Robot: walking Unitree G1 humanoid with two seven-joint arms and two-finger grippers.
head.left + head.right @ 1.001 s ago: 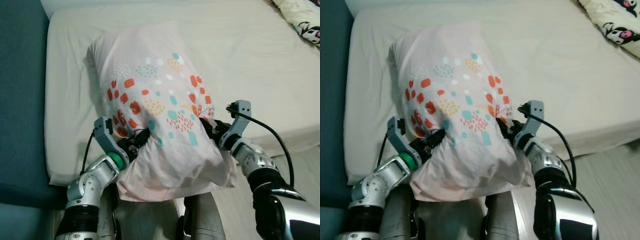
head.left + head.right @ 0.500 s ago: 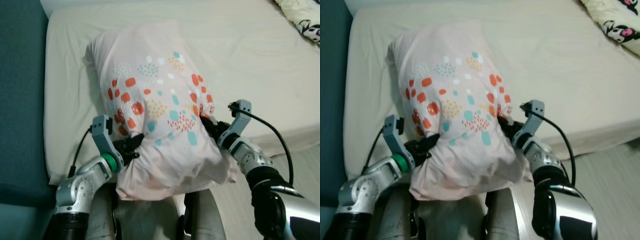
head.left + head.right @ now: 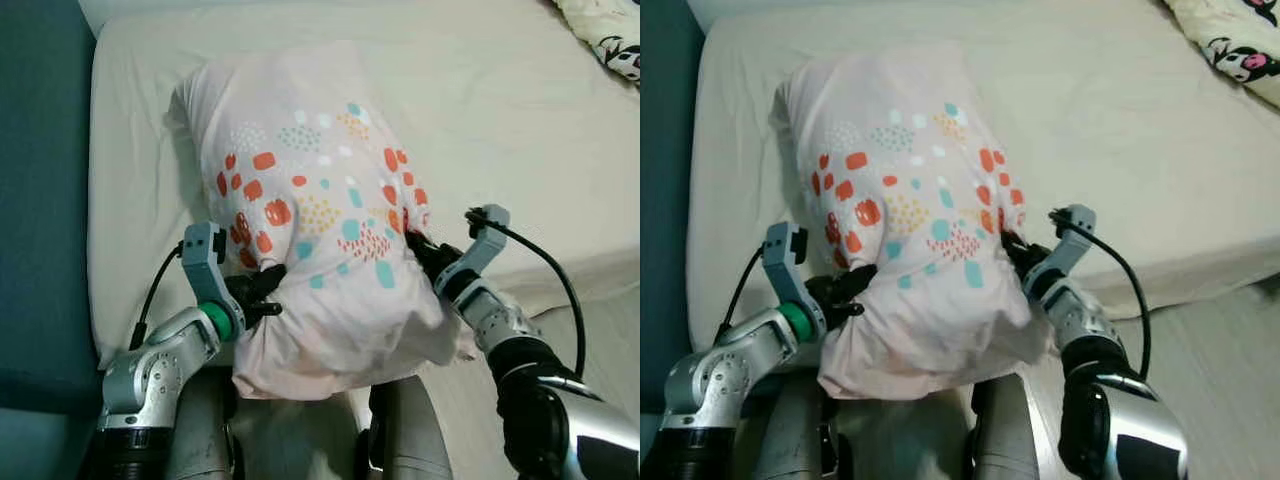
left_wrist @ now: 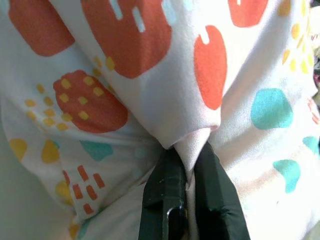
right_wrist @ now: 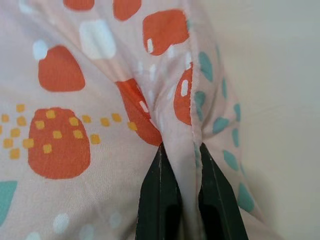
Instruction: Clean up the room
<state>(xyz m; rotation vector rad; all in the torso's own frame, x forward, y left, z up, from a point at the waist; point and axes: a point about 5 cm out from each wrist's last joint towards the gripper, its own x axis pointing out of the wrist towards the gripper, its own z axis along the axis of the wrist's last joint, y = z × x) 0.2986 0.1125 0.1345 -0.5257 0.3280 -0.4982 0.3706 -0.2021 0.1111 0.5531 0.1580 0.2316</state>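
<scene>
- Pillow (image 3: 320, 220): pale pink case w/ orange, teal, yellow and white print. Lies lengthwise on the bed (image 3: 500, 110); far end rests on the mattress, near end overhangs the bed edge toward the robot.
- Left pincer (image 3: 268, 290): at the pillow's near-left side, low on its flank. Fingers (image 4: 165, 195) closed tight on a fold of the case; fabric is bunched into a ridge between them (left wrist view).
- Right pincer (image 3: 418, 246): at the pillow's near-right side, approx. level w/ the left one. Fingers (image 5: 160, 200) clamped on a pinched seam of the case; fabric ridge runs up from between them (right wrist view).
- Both arms reach forward from below, one each side of the pillow; the near end sags between them.
- Black cable (image 3: 560, 290): loops from the right wrist housing back along the right forearm.
- Bed surface: plain cream sheet, lightly creased.
- Blanket (image 3: 1230, 45): cream w/ cartoon print, lies at the far-right corner of the bed, well apart from the pillow.
- Teal surface (image 3: 40, 200): borders the bed on the robot's left.
- Floor (image 3: 1230, 350): light wood-look, visible at lower right beside the bed.
</scene>
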